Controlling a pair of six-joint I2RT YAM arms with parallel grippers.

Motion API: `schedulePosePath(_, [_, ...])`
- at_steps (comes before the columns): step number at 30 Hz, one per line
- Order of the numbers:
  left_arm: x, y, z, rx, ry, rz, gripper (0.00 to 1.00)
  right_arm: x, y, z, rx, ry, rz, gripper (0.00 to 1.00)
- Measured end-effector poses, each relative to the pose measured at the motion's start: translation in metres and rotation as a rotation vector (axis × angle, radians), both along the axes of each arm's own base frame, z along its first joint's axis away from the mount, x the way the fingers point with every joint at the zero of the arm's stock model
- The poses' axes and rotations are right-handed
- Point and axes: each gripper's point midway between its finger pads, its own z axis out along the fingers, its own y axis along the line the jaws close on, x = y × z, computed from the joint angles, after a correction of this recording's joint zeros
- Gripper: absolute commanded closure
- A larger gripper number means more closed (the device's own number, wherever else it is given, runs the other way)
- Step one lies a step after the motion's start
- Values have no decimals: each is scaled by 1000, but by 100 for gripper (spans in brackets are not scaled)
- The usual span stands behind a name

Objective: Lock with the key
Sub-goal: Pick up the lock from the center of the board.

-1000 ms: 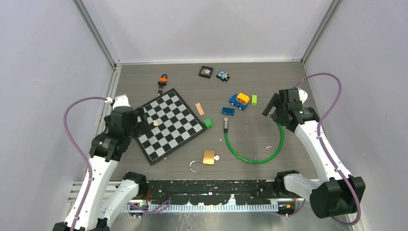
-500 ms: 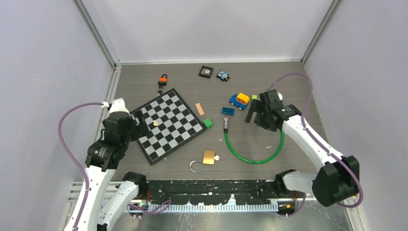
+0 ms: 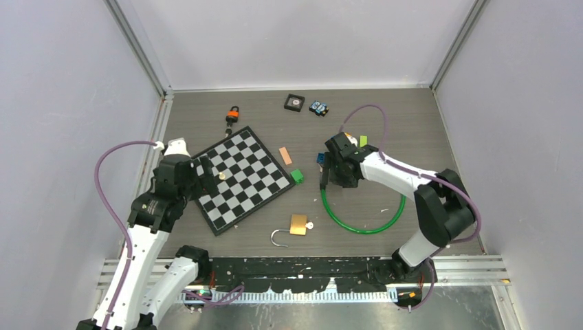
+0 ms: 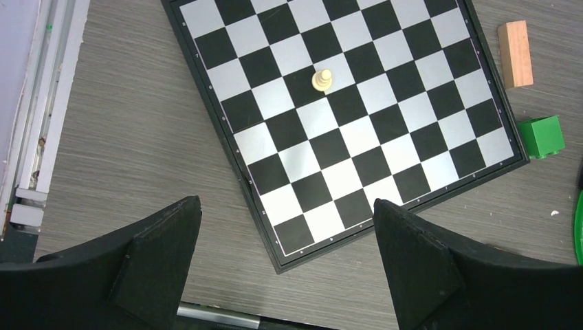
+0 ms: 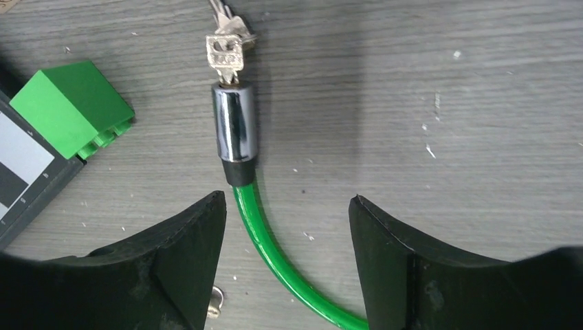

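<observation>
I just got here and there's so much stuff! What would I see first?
Probably the black-and-white chessboard on the table's left side, with one pale pawn standing on it. Next, the bright green cable looping on the right, where the open right gripper hovers over its chrome end and key. A brass padlock lies open near the front edge.

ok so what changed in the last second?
The right hand swung left from the table's right side and is now open over the chrome end and key of the green cable lock. Nothing gripped. The left hand is roughly unchanged, open over the chessboard; objects unmoved.
</observation>
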Motion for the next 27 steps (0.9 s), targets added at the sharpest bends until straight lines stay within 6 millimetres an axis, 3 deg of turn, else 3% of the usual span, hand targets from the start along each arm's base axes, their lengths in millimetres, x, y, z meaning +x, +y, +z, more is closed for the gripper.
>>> schedulePosePath(11, [0,-2,0,-4,1,-18,2,11,24,-33,-49,39,44,36])
schedulePosePath(22, [0,-3,-1,-5,2,-19,2,28,32,-38,-90,18,45,45])
schedulePosePath(27, [0,-3,-1,-6,3,-21,2,26,36,-39,-136,10,69,48])
